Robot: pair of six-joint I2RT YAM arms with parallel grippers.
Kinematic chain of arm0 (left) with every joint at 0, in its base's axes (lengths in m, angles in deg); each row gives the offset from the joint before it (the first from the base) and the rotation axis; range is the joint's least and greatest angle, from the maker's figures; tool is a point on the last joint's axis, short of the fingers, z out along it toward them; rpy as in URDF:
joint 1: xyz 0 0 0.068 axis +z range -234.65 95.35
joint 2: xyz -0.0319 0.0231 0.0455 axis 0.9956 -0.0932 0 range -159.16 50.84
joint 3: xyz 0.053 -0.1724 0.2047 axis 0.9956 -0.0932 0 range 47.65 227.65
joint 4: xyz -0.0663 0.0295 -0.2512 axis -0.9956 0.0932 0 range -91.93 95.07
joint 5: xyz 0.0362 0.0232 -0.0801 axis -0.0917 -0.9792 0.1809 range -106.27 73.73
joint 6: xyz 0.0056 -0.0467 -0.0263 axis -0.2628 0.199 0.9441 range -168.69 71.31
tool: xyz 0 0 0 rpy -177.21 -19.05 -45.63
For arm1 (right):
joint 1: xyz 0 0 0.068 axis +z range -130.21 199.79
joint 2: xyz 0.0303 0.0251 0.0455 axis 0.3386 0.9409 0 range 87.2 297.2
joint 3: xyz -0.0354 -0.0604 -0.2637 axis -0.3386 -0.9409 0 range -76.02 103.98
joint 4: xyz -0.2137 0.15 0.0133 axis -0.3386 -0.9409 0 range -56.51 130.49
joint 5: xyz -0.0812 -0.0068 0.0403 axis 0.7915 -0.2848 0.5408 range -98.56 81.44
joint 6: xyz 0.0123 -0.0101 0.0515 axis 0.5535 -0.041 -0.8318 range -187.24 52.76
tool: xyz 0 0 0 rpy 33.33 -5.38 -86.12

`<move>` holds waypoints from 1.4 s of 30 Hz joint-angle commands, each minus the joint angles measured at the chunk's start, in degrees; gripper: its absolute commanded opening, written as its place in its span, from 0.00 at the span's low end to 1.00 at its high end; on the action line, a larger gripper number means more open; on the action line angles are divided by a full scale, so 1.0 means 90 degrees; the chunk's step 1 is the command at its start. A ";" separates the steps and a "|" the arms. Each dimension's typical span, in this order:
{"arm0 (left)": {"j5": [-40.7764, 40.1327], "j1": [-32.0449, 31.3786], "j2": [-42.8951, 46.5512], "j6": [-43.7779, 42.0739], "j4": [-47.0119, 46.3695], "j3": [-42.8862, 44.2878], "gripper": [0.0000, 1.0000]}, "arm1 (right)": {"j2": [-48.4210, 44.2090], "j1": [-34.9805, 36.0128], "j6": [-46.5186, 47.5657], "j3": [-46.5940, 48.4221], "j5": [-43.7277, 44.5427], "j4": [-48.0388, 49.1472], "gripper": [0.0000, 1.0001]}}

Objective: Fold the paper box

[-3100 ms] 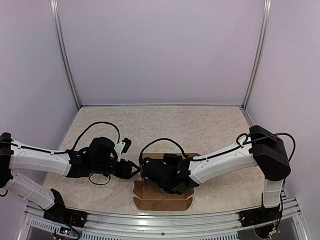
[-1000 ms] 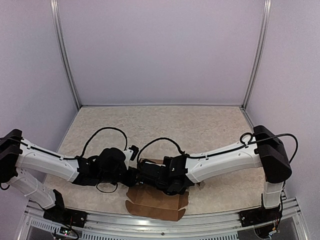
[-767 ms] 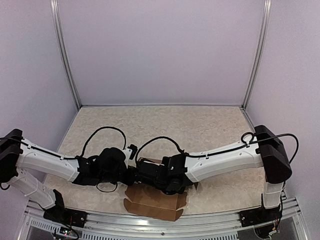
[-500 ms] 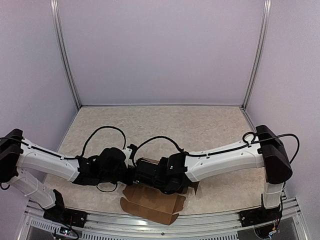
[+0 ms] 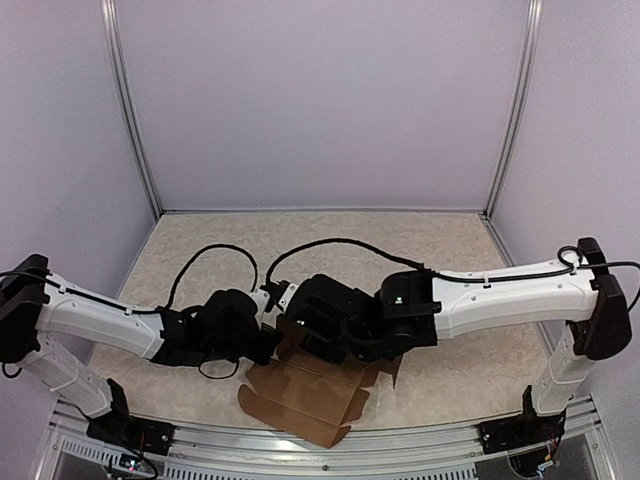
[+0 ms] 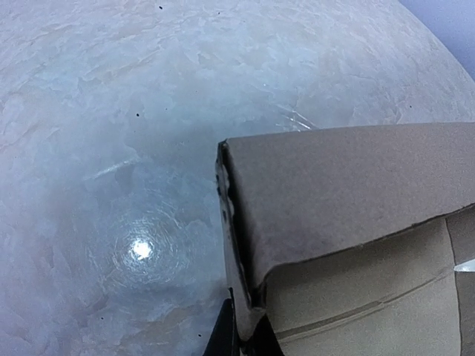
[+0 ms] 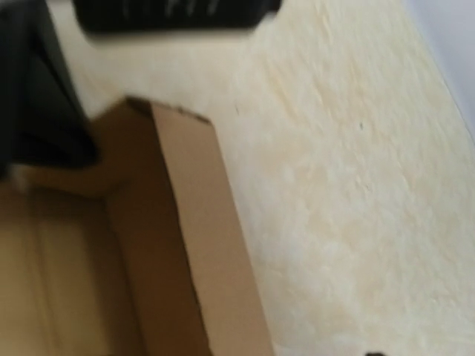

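The paper box (image 5: 300, 395) is a brown cardboard piece lying partly folded at the table's near edge, with its back part raised. My left gripper (image 5: 272, 345) is at its left rear corner. In the left wrist view my left gripper (image 6: 245, 337) is shut on the thin edge of an upright flap of the paper box (image 6: 349, 185). My right gripper (image 5: 300, 328) hangs over the box's rear. Its fingers are open. The blurred right wrist view shows a wall of the paper box (image 7: 200, 222) with nothing gripping it.
The beige table (image 5: 400, 250) stretches back to the purple walls. A metal rail (image 5: 330, 450) runs along the near edge just beyond the box. Black cables (image 5: 215, 255) loop over both arms. A black arm part (image 7: 171, 15) crosses the top of the right wrist view.
My left gripper has closed on the box's flap. The right arm has risen and pulled back from the box. The cardboard has shifted left and toward the rail.
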 commanded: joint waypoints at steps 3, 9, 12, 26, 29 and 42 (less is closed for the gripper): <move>-0.0219 0.0025 -0.0188 -0.0620 -0.0115 0.0357 0.00 | -0.0963 -0.0221 -0.0234 -0.0574 -0.1114 0.0802 0.76; -0.0211 0.0068 -0.0443 -0.1329 -0.0294 0.0668 0.00 | -0.1761 -0.0805 -0.0553 -0.1149 -0.1759 0.1603 0.76; -0.0274 0.0072 -0.0664 -0.1792 -0.0287 0.0920 0.00 | -0.2014 -0.1089 -0.0719 -0.1480 -0.1943 0.1963 0.75; -0.0106 0.0092 -0.1362 -0.2629 -0.0980 0.1269 0.00 | -0.2353 -0.2449 -0.1907 -0.2621 -0.3415 0.3631 0.33; -0.0113 0.0083 -0.1505 -0.2630 -0.1097 0.1287 0.00 | -0.2112 -0.2559 -0.2037 -0.2595 -0.3754 0.3904 0.05; -0.0258 0.0042 -0.1756 -0.2422 -0.1588 0.1112 0.00 | -0.1000 -0.2631 -0.2264 -0.2272 -0.4369 0.4585 0.00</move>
